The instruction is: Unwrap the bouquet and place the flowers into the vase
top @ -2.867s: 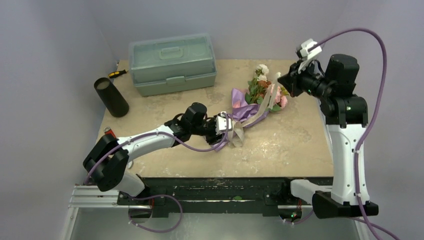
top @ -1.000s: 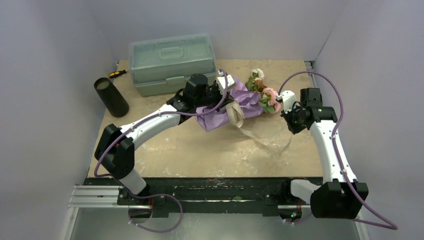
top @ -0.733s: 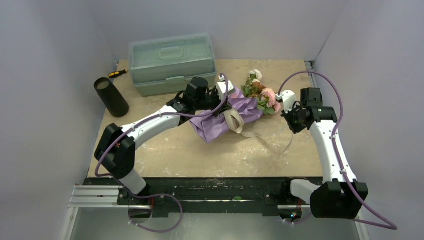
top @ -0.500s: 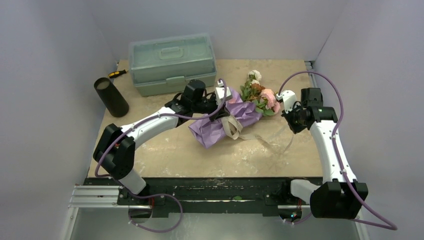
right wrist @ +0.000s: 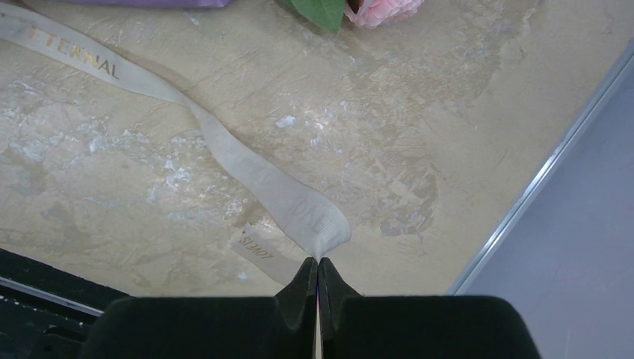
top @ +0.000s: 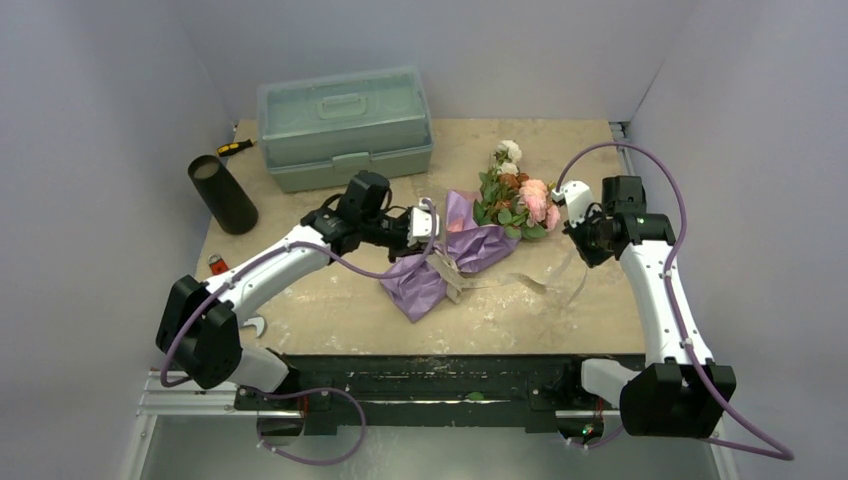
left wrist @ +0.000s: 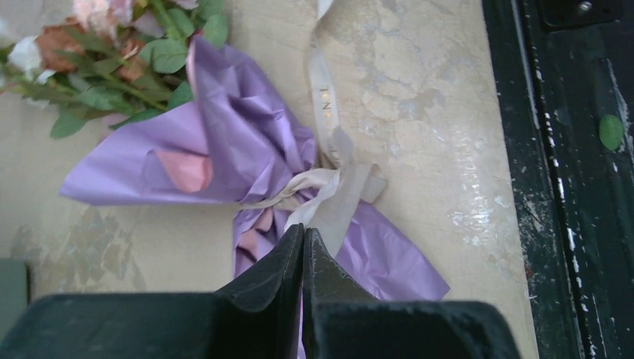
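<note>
The left hand [left wrist: 303,233] and the right hand [right wrist: 318,263] both pinch the ribbon [right wrist: 258,178] shut; better to pull apart slowly, toward 9 and 3 o'clock.

My left arm [top: 290,262] reaches forward, left fingers [left wrist: 273,265] pressed together; right arm [top: 655,290] bends inward, right fingers [right wrist: 305,283] pinched tight.

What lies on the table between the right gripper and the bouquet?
A loose beige ribbon, pinched in the right gripper, runs across otherwise bare tabletop to the bouquet. The right wrist view shows it most clearly.
</note>
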